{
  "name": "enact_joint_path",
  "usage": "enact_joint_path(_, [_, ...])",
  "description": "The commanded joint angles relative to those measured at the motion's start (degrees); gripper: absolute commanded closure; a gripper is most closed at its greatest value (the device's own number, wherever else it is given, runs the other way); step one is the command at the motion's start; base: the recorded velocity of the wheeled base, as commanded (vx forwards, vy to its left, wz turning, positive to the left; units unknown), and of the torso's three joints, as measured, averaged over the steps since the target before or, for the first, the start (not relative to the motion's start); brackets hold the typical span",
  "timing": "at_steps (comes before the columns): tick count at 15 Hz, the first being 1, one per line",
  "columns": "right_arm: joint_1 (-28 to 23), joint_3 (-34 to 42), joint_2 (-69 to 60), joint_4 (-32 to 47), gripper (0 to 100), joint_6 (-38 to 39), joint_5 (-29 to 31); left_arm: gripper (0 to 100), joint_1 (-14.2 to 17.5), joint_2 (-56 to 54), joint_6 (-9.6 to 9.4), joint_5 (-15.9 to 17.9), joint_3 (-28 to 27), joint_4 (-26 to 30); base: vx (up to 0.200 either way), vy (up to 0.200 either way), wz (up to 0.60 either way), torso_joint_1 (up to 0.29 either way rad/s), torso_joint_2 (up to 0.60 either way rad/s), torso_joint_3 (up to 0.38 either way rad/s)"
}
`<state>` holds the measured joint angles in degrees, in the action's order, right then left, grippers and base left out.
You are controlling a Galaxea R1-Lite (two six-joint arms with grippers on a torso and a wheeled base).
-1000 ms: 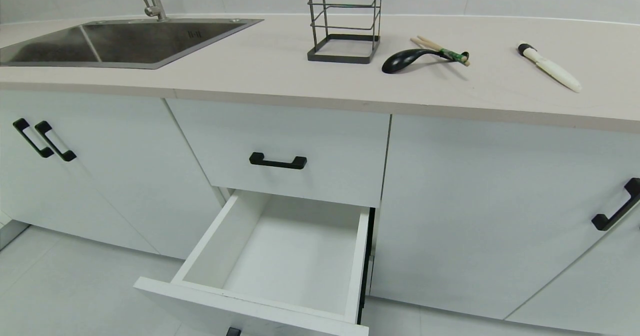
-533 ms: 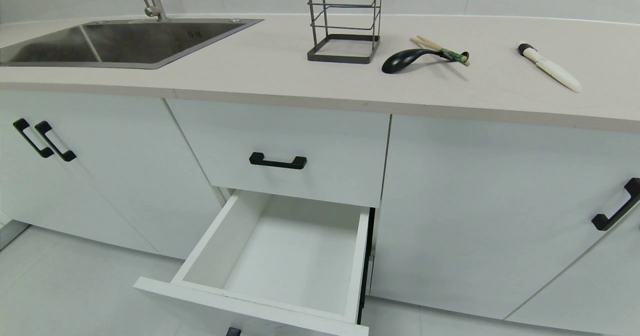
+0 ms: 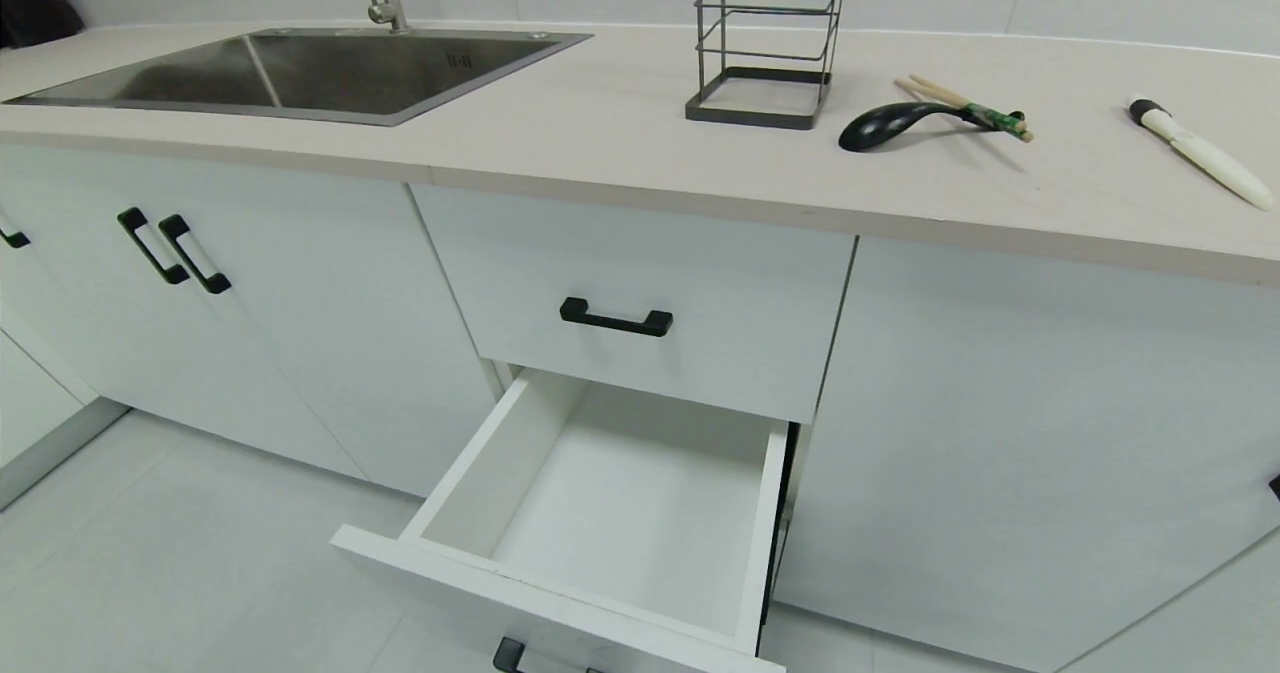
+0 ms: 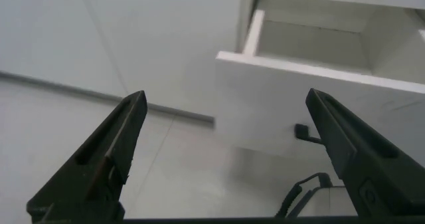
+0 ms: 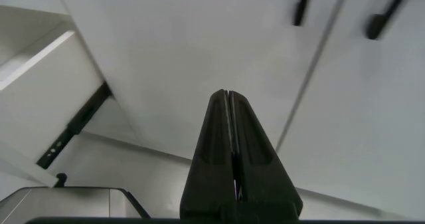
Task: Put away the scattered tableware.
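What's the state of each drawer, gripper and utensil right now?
Lower drawer: pulled open.
Upper drawer: shut.
Left gripper: open.
Right gripper: shut, holding nothing.
Rack: upright on the counter.
Spoon: lying on the counter, handle resting on the chopsticks.
White utensil: lying flat on the counter.

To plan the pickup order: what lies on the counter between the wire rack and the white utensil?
The black spoon and the chopsticks, seen in the head view.

Black spoon (image 3: 875, 128), cream knife (image 3: 1205, 158) (black cap), white drawer (image 3: 560, 598), beige counter (image 3: 600, 133)
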<state>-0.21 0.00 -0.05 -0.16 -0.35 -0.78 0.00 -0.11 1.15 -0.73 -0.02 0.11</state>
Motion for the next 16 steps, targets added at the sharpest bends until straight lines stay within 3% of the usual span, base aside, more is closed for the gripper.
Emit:
enact_joint_path(1, [0.03,0.0,0.05,-0.02,100,0.0,-0.01,0,0.09,0.11,0.0,0.03,0.02,-0.02,0.0,0.0,0.0,0.0,0.0,0.0])
enact_joint_path(4, [-0.06,0.0,0.05,-0.02,100,0.0,-0.01,0,0.0,0.11,0.35,-0.24,0.02,-0.11,0.0,0.0,0.0,0.0,0.0,0.0])
enact_joint_path(9, [-0.06,0.0,0.05,-0.02,100,0.09,-0.01,0,0.0,0.11,-0.71,-0.41,0.02,-0.11,0.2,0.0,0.0,0.003,0.0,0.002])
enact_joint_path(14, [0.03,0.0,0.05,-0.02,100,-0.09,-0.01,0,0.0,0.11,-1.94,-0.41,0.02,-0.2,0.0,0.0,0.0,0.0,0.0,0.0])
enact_joint_path(16, [0.03,0.0,0.05,-0.02,100,-0.09,-0.01,0,0.0,0.11,-0.44,-0.41,0.02,-0.02,0.0,0.0,0.0,0.0,0.0,0.0])
